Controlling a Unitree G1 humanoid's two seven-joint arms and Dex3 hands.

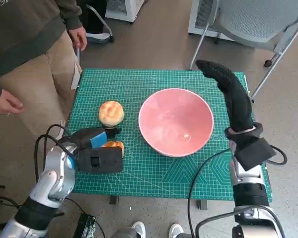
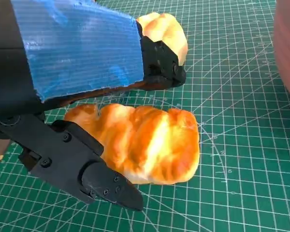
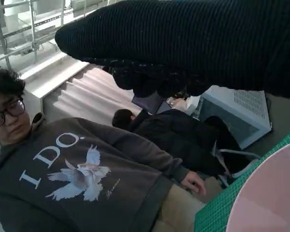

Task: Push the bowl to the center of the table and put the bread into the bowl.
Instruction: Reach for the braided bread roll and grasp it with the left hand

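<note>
The bowl point(image 1: 176, 122) sits about mid-table; left of it, the left hand point(image 1: 92, 148) is open over one bread point(image 2: 145, 142), not yet bowled.

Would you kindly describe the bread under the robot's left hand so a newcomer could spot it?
Start at the green cutting mat and its pink bowl. On the bowl's left lie two breads; the one meant is the nearer, by the left hand. This elongated golden loaf is ridged, unlike the round pale bun beyond.
</note>
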